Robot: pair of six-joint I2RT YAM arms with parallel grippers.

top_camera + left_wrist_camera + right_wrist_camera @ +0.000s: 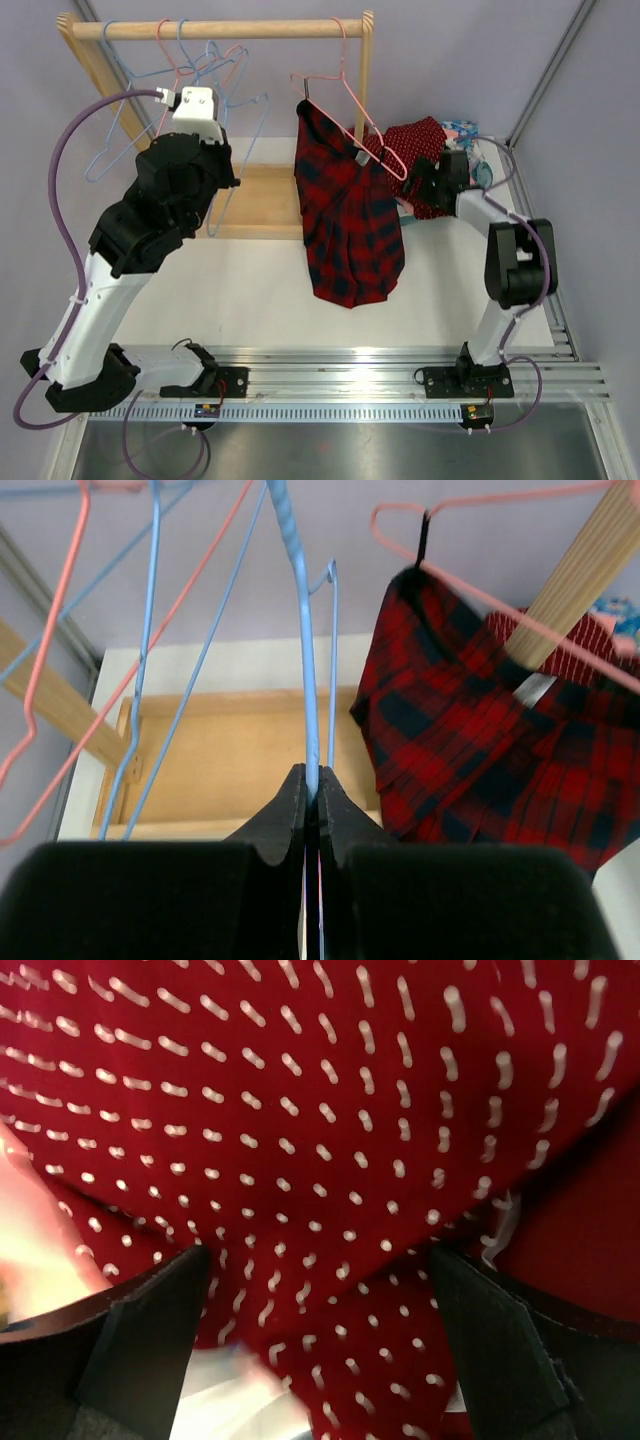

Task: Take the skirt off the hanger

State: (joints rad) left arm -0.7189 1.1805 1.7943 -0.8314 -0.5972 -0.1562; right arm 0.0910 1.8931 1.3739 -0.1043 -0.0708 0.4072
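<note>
I see the left gripper pinched tight on the wire of a blue hanger, its black fingers meeting around the wire at the bottom centre of the left wrist view. That hanger sits among a bunch of blue and pink hangers at the upper left of the overhead view, under the wooden rail. The plaid skirt, red and black, is on its pink hanger in the middle of the overhead frame. The hanger hooks over the rail just beside the right post and slopes down to the right, and the skirt's hem hangs above the white table. The right gripper is at centre right of the overhead view, just right of the skirt, against a heap of red cloth with white dashes. In its own camera the fingers stand wide apart at the lower corners, and that dashed cloth fills most of the view. I cannot tell whether either pad touches it.
</note>
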